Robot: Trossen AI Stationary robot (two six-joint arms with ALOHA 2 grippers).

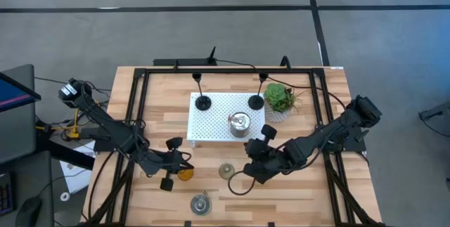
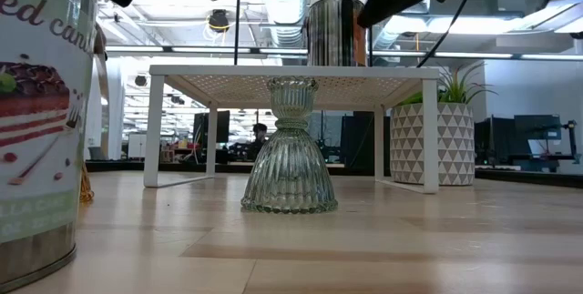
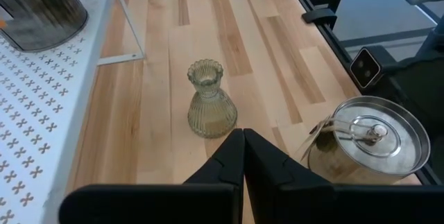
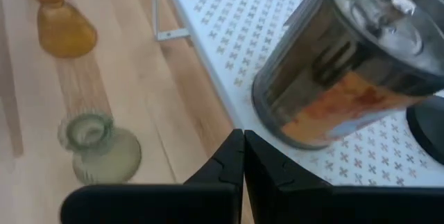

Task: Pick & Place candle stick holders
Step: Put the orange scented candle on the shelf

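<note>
Two black holders (image 1: 202,102) (image 1: 256,102) stand on their round bases at the far side of the white tray (image 1: 211,132). One silver cup (image 1: 240,124) stands on the tray and shows in the right wrist view (image 4: 340,78). The other silver cup (image 1: 201,203) stands near the table's front edge. The grey-green holder (image 1: 226,171) and the amber holder (image 1: 184,173) stand on the table in front of the tray. My left gripper (image 3: 243,135) is shut and empty by the amber holder, left of the grey-green one (image 3: 208,102). My right gripper (image 4: 243,135) is shut and empty to its right (image 4: 97,148).
A green potted plant (image 1: 280,99) stands at the tray's far right corner. A black frame (image 1: 140,100) runs along the table's sides and back. In the low view the front silver cup (image 2: 36,121) fills the left edge, close to the camera.
</note>
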